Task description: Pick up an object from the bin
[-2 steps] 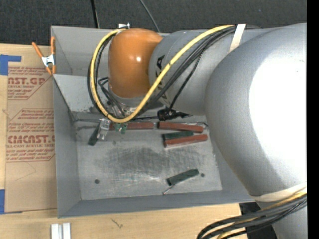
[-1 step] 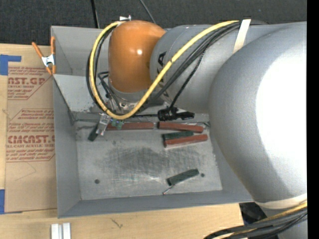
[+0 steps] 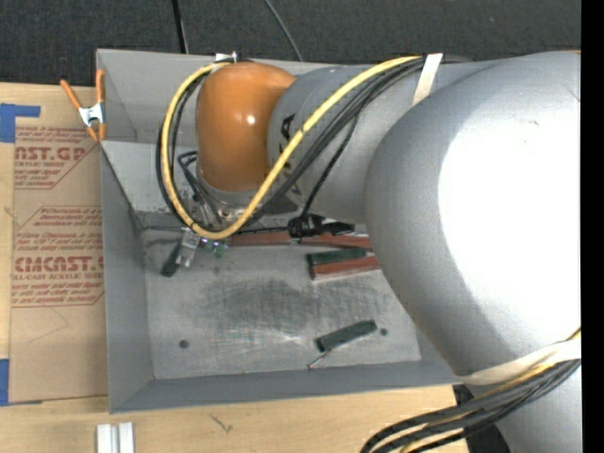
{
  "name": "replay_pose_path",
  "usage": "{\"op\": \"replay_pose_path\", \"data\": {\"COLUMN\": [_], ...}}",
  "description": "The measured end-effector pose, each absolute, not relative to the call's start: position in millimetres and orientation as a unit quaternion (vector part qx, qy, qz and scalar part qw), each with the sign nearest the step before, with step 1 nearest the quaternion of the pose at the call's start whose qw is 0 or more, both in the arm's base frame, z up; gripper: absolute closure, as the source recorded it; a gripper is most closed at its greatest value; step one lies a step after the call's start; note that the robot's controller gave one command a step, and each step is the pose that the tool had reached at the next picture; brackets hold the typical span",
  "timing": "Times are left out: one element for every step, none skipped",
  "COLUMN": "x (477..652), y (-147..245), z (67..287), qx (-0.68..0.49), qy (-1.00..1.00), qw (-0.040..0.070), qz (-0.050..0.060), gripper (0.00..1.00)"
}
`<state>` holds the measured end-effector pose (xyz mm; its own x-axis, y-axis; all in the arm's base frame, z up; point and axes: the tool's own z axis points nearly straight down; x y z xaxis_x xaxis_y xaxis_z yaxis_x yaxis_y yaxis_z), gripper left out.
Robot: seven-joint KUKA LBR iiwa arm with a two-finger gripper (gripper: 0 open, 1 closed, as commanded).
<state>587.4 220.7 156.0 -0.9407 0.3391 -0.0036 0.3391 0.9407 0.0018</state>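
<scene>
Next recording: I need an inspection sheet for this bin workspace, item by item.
surface: grey metal bin; its floor is scuffed in the middle.
job's things: small dark piece at the floor's left, nearest the gripper; whether it is held cannot be told.
clutter: dark green flat bar near the front wall; reddish-brown flat block and thin reddish stick, both partly under the arm.
grippers: gripper low at the bin's left, beneath the orange wrist cover.
cables: yellow cable looped round the orange cover.
surroundings: dark backdrop beyond the far wall.
</scene>
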Motion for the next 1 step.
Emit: {"op": "replay_pose_path", "data": {"x": [586.9], "y": [220.7], "z": [117.8], "qx": [0.171], "qy": [0.985], "qw": [0.001], "qz": [0.0], "gripper": [1.0]}}
